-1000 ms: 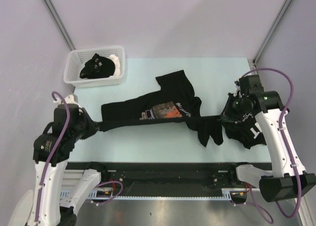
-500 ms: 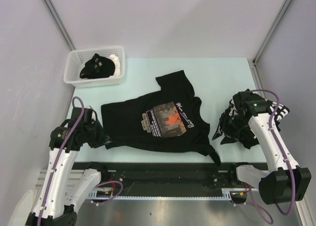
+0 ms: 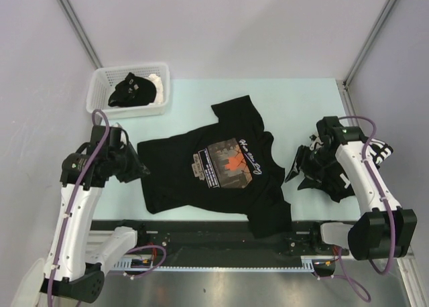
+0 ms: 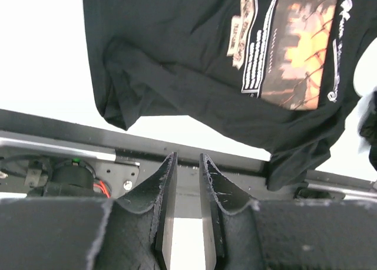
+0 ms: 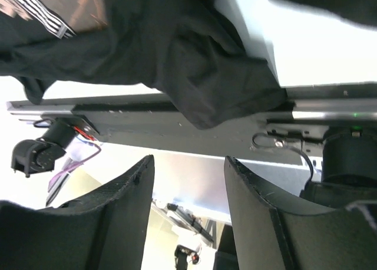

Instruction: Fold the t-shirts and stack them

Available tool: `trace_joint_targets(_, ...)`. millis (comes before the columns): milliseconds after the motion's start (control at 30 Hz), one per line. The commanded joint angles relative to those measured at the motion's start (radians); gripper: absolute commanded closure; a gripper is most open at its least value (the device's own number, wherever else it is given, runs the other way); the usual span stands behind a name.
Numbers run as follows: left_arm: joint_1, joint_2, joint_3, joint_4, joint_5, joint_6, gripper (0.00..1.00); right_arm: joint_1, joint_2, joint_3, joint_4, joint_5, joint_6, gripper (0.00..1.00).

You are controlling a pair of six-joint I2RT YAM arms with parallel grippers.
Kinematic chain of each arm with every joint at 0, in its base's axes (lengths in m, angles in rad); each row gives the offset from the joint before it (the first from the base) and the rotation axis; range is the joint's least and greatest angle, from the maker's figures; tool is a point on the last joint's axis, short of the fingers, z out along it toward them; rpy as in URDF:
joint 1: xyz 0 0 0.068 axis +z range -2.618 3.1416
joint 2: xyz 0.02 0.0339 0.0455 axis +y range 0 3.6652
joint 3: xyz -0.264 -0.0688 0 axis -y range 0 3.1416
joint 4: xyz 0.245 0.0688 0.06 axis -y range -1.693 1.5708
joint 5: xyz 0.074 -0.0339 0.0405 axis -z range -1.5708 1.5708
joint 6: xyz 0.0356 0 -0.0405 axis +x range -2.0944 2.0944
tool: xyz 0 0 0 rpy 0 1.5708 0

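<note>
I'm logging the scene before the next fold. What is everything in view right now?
printed t-shirt: one, black with a reddish-brown chest print, spread print-up mid-table
lettered t-shirt: one, black with white lettering, bunched at the table's right side
basket: one, white, far left corner
black garment: one, black, in the basket
white cloth: one, white, in the basket
table: one, pale blue-green
left gripper: one, black, slightly open, empty
right gripper: one, black, open, empty
</note>
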Motion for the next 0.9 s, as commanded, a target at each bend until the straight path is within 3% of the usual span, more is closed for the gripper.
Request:
trace_joint_targets(0,0.008,0.021,0.076,-0.077,-0.047,0.036,0.74,-0.006,0.038,0.096,0.058,-0.010,0.001,0.44)
trace_joint_targets(300,0.008,0.087,-0.140,0.262,-0.149,-0.002,0.69,0.026,0.170,0.186,0.398,0.001,0.053,0.41)
trace_joint_targets(600,0.008,0.172,-0.120,0.449,-0.211,-0.004,0.58,0.035,0.394,0.295,0.913,0.124,-0.057,0.41)
trace_joint_targets(700,0.008,0.156,-0.142,0.514,-0.214,-0.022,0.52,0.041,0.528,0.382,0.978,0.121,-0.095,0.41)
trace_joint_targets(867,0.008,0.147,-0.152,0.575,-0.171,-0.060,0.51,0.078,0.754,0.618,0.961,0.102,-0.203,0.41)
